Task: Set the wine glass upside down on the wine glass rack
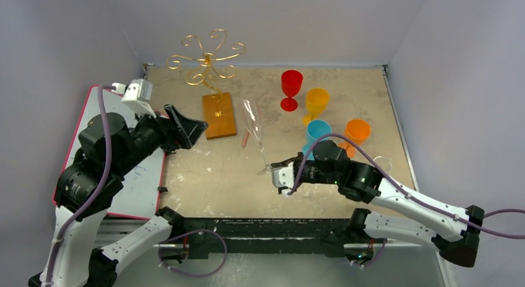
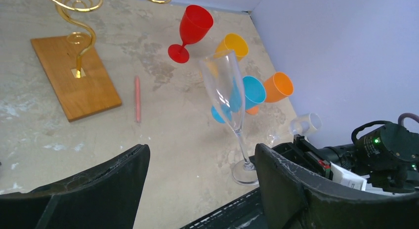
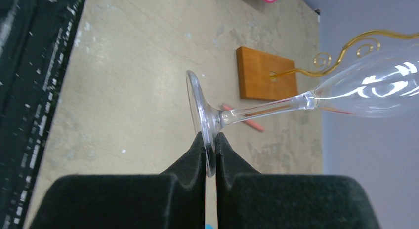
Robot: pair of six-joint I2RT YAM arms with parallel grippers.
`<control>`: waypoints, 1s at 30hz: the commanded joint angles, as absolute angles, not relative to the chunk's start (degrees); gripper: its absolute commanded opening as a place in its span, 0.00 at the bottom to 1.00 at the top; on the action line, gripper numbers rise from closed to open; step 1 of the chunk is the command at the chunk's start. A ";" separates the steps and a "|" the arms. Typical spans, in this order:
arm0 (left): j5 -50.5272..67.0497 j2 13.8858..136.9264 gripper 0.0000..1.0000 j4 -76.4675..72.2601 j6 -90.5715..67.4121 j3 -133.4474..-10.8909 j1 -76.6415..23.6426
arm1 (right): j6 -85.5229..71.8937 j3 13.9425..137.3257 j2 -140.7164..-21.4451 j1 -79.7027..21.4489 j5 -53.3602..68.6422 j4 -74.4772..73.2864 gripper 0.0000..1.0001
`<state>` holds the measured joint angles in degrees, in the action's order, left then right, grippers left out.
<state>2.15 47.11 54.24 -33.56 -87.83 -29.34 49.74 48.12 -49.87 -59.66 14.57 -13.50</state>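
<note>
The wine glass (image 1: 255, 129) is a clear, tall flute. My right gripper (image 1: 277, 174) is shut on the rim of its foot and holds it upright, bowl up, near the table's middle. In the right wrist view the fingers (image 3: 195, 157) pinch the foot disc (image 3: 200, 115), and the stem and bowl run off to the right. The wine glass rack (image 1: 207, 64), a gold wire tree on an orange-brown wooden base (image 1: 219, 115), stands at the back left. My left gripper (image 1: 186, 129) is open and empty, just left of the base; its view shows the glass (image 2: 227, 91) ahead.
Red (image 1: 291, 89), yellow (image 1: 316, 104), blue (image 1: 317, 133) and orange (image 1: 357, 132) plastic goblets stand at the back right. A pink stick (image 1: 246, 138) lies beside the rack base. A white board with a pink edge (image 1: 145, 182) lies at the left. Another clear glass (image 2: 306, 124) lies near the right arm.
</note>
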 commanded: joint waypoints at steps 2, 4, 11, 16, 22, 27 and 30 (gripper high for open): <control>0.09 45.43 0.77 51.68 -26.56 -88.84 -29.53 | 30.36 52.49 -51.52 -59.59 19.74 -4.28 0.00; -0.16 44.69 0.77 51.85 -25.24 -89.38 -29.53 | 21.99 53.04 -52.56 -59.61 18.75 -1.32 0.00; 6.42 43.57 0.77 51.08 -25.83 -89.58 -29.53 | -3.36 60.59 -60.33 -59.60 15.34 0.37 0.00; 12.42 42.53 0.74 49.13 -28.66 -86.54 -29.53 | -19.33 62.63 -64.85 -59.59 20.09 6.11 0.00; 19.88 39.79 0.72 43.42 -35.13 -80.91 -29.53 | -36.25 62.42 -65.09 -59.60 21.07 17.88 0.00; 21.55 39.46 0.72 41.10 -39.08 -78.79 -29.53 | -42.39 65.56 -63.27 -59.60 12.29 14.55 0.00; 23.55 38.86 0.71 37.42 -42.10 -76.72 -29.53 | -45.56 66.19 -62.89 -59.62 11.31 15.31 0.00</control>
